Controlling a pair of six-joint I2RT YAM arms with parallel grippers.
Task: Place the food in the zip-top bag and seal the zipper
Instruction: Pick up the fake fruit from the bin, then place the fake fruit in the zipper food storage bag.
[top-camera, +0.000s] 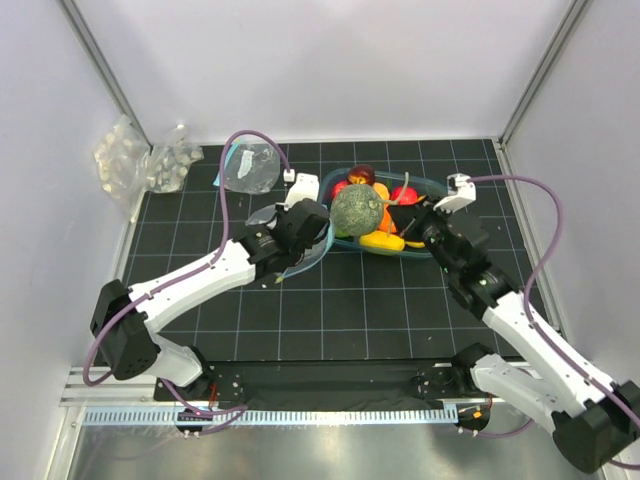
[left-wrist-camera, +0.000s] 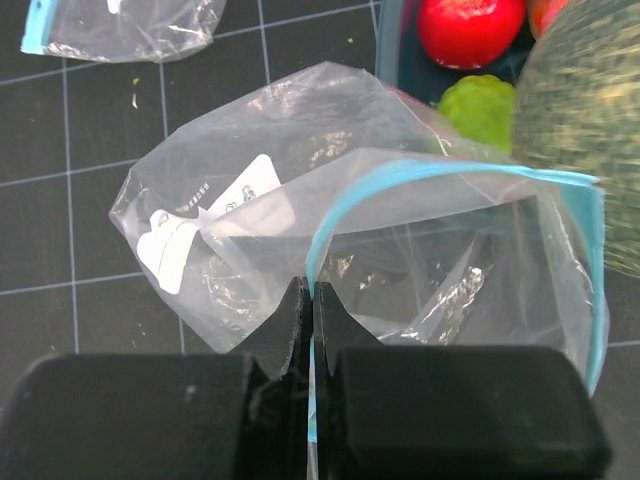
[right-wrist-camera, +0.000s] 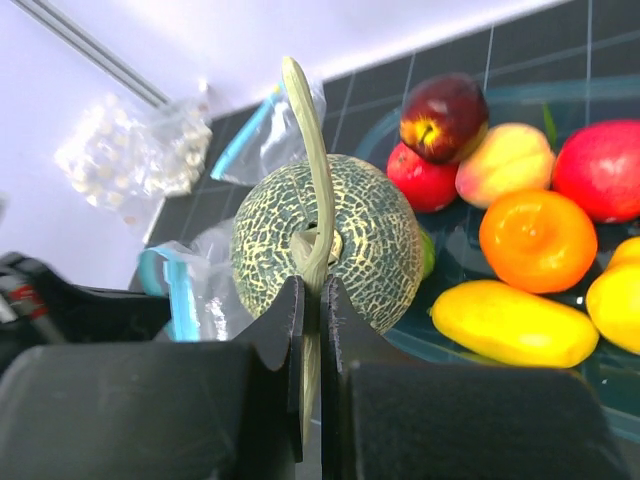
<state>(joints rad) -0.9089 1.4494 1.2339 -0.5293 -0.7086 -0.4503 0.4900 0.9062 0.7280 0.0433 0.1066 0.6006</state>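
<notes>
My left gripper (left-wrist-camera: 311, 292) is shut on the teal zipper strip (left-wrist-camera: 440, 172) of the clear zip-top bag (left-wrist-camera: 250, 170), holding its mouth open beside the teal tray (top-camera: 431, 252). My right gripper (right-wrist-camera: 312, 290) is shut on the pale stem (right-wrist-camera: 312, 150) of the dull-green netted melon (right-wrist-camera: 370, 235), which hangs above the left end of the tray; the melon also shows in the top view (top-camera: 357, 208) and at the right edge of the left wrist view (left-wrist-camera: 585, 110). In the tray lie a yellow lemon (right-wrist-camera: 512, 322), an orange (right-wrist-camera: 538, 238), red fruits (right-wrist-camera: 424, 178) and a green ball (left-wrist-camera: 478, 108).
A second clear bag with a teal strip (top-camera: 247, 166) lies at the back of the mat. Packs of white lumps (top-camera: 135, 160) sit at the back left against the wall. White walls close in the left, back and right sides.
</notes>
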